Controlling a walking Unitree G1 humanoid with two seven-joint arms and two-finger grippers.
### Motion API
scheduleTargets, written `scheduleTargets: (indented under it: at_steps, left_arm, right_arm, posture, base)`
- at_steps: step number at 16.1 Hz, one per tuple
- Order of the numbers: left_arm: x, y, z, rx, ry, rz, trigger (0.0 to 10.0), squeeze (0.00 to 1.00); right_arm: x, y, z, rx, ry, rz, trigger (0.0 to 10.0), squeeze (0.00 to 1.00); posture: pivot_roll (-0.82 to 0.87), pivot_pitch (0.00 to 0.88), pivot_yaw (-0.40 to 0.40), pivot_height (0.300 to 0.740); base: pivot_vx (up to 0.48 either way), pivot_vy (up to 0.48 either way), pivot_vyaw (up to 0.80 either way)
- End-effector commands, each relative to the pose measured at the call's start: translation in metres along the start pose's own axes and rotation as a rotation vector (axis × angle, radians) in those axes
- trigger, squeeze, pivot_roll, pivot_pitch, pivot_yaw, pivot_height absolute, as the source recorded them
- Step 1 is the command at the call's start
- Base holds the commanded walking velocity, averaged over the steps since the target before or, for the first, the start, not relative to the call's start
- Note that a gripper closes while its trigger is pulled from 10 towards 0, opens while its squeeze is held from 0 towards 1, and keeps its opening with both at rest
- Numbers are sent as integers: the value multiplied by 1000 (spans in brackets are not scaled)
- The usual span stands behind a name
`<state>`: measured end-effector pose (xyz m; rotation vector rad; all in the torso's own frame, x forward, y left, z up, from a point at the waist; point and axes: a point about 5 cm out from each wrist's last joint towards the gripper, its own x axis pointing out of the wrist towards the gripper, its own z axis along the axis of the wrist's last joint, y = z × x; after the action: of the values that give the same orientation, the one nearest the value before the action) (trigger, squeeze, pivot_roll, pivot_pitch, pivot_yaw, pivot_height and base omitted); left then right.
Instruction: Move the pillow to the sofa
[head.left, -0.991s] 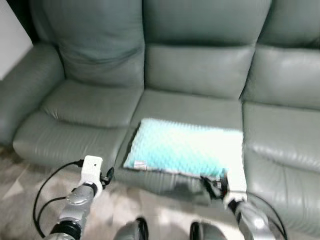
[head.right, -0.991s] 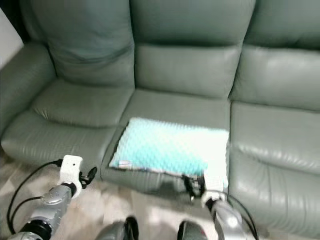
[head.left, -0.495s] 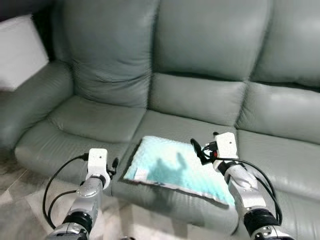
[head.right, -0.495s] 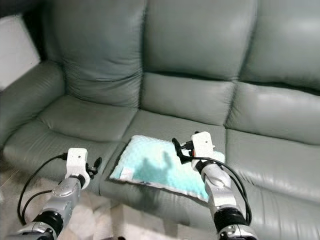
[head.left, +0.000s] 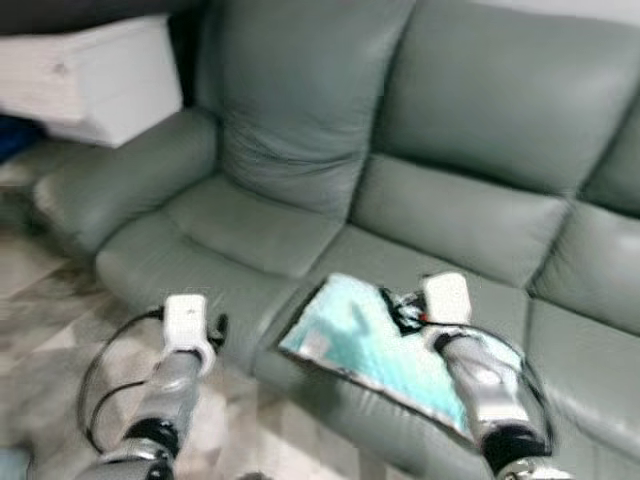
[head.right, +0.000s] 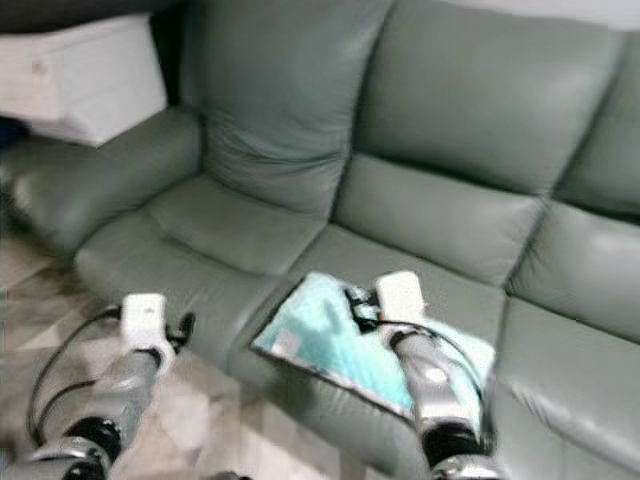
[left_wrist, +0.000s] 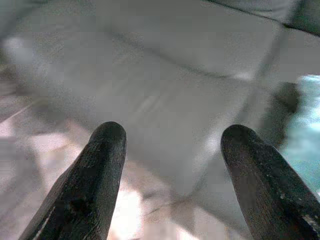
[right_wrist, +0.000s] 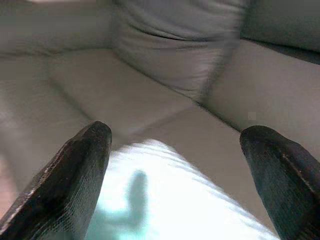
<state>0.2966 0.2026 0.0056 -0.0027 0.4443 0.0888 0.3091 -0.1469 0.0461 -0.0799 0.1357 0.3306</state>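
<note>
A light turquoise pillow (head.left: 345, 335) lies flat on the middle seat of the grey-green leather sofa (head.left: 260, 230), near the seat's front edge. My right gripper (right_wrist: 180, 145) hovers open above the pillow (right_wrist: 165, 205), nothing between its fingers (right_wrist: 75, 175); its wrist (head.left: 447, 298) sits over the pillow's far side. My left gripper (left_wrist: 170, 142) is open too, low in front of the sofa's left seat, facing the seat front (left_wrist: 165, 90); its wrist (head.left: 186, 318) is to the left of the pillow. The pillow's right part is hidden behind my right arm.
A white box-like unit (head.left: 95, 70) stands beyond the sofa's left armrest (head.left: 120, 170). Pale patterned floor (head.left: 60, 330) runs in front of the sofa. The left and right seats (head.left: 590, 340) carry nothing.
The camera has swung left, bringing the armrest and white unit into view. Both arms have risen and turned, right gripper now above the pillow.
</note>
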Motion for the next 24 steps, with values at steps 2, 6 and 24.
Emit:
scheduleTargets:
  at_steps: [2,6,24]
  left_arm:
    - [2,-3,3,-3,2,-2,10000,0]
    - [2,-3,5,-18,-10,-11,10000,0]
    - [2,5,6,-19,-7,11,10000,0]
  right_arm:
    - [-2,-5,0,-4,5,-17,10000,0]
    - [0,-4,2,-6,0,-16,10000,0]
    - [1,5,4,39,-35,4,10000,0]
  posture:
    - [-178,0,56,740]
    - [-178,0,55,740]
    - [-166,0,59,740]
  base:
    - [0,0,800]
    - [0,0,800]
    - [0,80,667]
